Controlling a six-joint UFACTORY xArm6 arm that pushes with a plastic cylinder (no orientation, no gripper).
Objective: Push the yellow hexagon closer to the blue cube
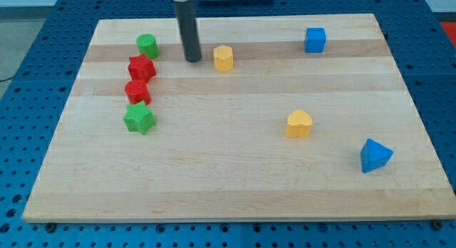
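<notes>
The yellow hexagon (pixel 224 58) stands on the wooden board near the view's top, left of centre. The blue cube (pixel 315 40) sits far to its right, near the board's top edge. My tip (pixel 193 60) is the lower end of a dark upright rod. It rests on the board just left of the yellow hexagon, a small gap apart from it.
A green cylinder (pixel 147 45), a red star (pixel 141 67), a red block (pixel 137 91) and a green star (pixel 139 119) form a column at the view's left. A yellow heart (pixel 299 124) and a blue triangular block (pixel 374 155) lie at the lower right. The board's top edge (pixel 242 18) is close.
</notes>
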